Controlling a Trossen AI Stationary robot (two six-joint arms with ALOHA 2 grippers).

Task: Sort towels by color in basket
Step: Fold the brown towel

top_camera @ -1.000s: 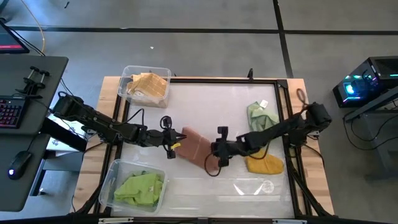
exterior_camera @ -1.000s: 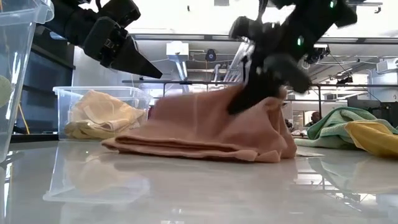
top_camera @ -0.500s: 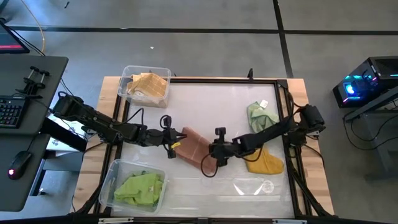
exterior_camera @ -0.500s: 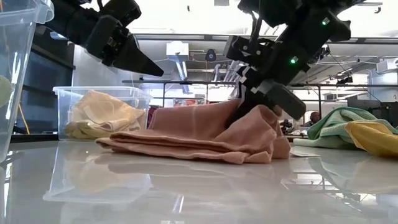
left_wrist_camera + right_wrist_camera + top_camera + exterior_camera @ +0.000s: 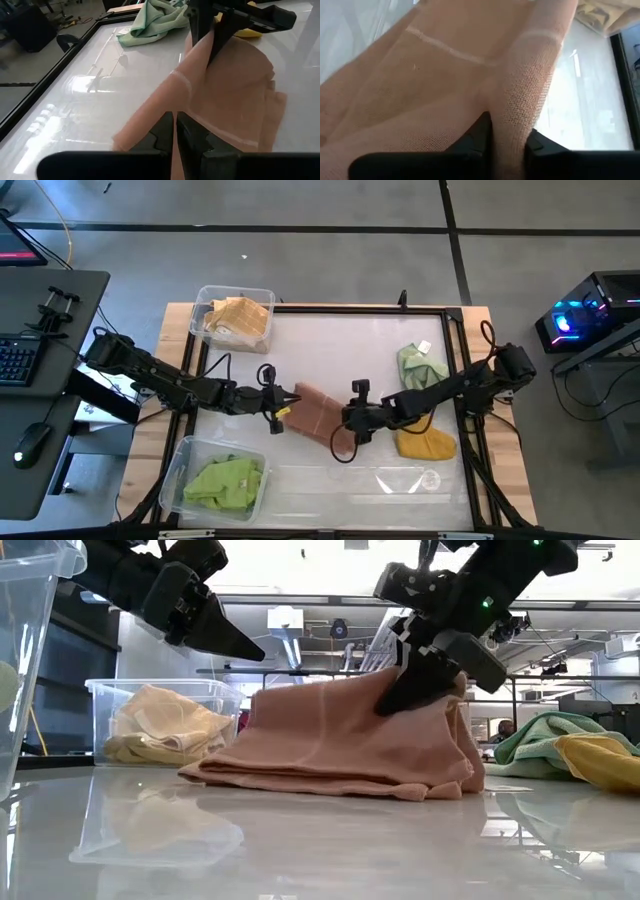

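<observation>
- Pinching a fold of the pink-brown towel [image 5: 314, 412], the right tool [image 5: 352, 420] has its fingers clamped on the cloth, which stands bunched higher above the table [image 5: 340, 340] than half a second ago.
- In that half second the right tool has drawn back slightly towards the mustard towel [image 5: 426, 444]; the pink-brown towel's far end has dragged along with it.
- On the other side of the pink-brown towel, the left tool [image 5: 278, 412] hangs just above the cloth's edge, fingers together and, as far as I can tell, gripping nothing; it has not moved.
- Beyond the left tool from the pink-brown towel, one bin [image 5: 263, 298] holds the tan towel [image 5: 240, 317], another bin [image 5: 172, 478] the lime towel [image 5: 225, 482].
- The sage towel [image 5: 420, 365] lies beside the mustard one, both still loose.
- My read: the lift has not begun, so carrying the pink-brown towel to a bin is still to come, with two more to sort.
</observation>
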